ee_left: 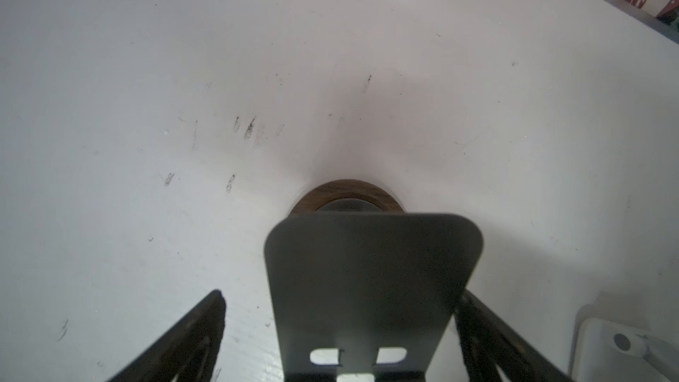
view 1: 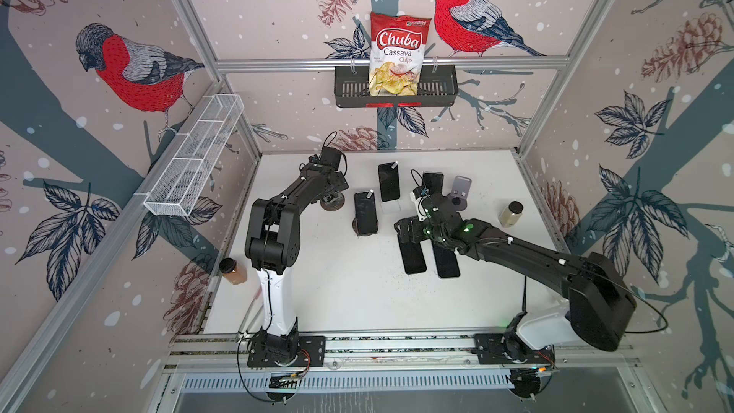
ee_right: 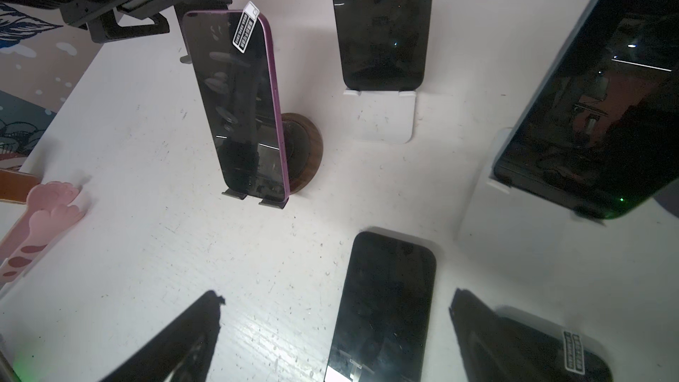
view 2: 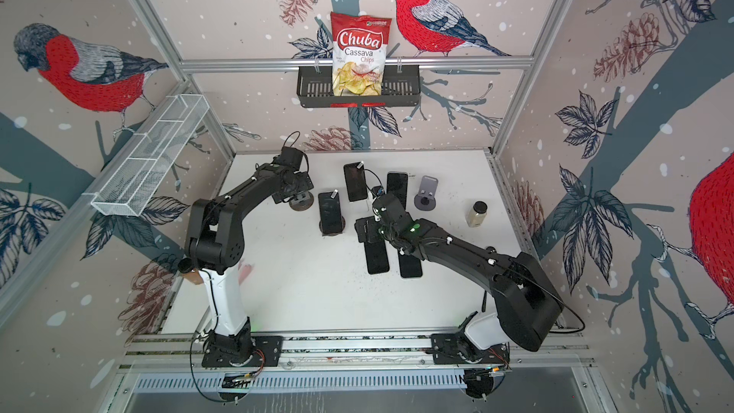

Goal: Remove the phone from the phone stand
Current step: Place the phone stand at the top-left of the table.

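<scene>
Legible text: the red-and-white foil snack bag [view 1: 399,53], standing in the black slatted wall basket [view 1: 437,91], reads "Chuba Cassava Chips" in both top views. The white sticker [ee_right: 245,27] on the purple-edged dark phone [ee_right: 239,104] carries print too fine to read.

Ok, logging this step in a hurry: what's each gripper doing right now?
Left gripper: open, straddling the grey stand.
Right gripper: open, holding nothing.

Purple-edged phone [ee_right: 239,104] upright on stand [ee_right: 306,148]

Purple-edged phone [ee_right: 235,104]; brown wooden stand base [ee_right: 308,141]; white table [ee_right: 147,244].
</scene>
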Controlling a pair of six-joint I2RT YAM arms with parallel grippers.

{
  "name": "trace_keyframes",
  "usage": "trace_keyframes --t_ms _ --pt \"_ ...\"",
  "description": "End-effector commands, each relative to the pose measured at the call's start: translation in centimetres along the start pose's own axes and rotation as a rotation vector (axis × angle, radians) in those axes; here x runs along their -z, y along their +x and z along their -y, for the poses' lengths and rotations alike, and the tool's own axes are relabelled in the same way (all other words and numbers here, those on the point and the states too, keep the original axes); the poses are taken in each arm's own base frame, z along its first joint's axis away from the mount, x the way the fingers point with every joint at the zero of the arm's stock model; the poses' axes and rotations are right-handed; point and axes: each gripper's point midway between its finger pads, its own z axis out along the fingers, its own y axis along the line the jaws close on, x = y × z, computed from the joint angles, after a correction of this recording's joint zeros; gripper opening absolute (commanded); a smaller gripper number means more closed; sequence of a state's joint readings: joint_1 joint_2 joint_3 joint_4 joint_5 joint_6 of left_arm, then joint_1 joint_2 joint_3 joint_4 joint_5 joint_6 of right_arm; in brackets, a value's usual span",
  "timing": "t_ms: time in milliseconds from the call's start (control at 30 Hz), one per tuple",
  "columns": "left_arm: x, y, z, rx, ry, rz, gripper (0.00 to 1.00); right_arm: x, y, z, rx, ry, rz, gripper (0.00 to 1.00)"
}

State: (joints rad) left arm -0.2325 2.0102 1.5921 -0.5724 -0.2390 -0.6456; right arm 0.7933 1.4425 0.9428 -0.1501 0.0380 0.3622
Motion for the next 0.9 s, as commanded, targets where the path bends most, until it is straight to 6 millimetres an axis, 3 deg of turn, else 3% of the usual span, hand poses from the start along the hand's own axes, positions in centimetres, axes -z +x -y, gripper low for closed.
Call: trace_keyframes --t_ms 0,400,867 --pt "1.3 -0.6 0.1 -0.017 -0.001 0.02 0.97 0.1 -0.8 -0.4 0.016 -0.01 0.029 0.99" --pt "5.0 -1.8 1.3 -0.045 0.069 0.086 0.96 -0.3 -1.0 -0.7 0.018 -0.011 0.033 0.99" --pt "8.6 0.6 2.6 -0.084 0.215 0.111 0.96 -1.2 -1.8 -0.8 0.025 0.059 0.068 0.99"
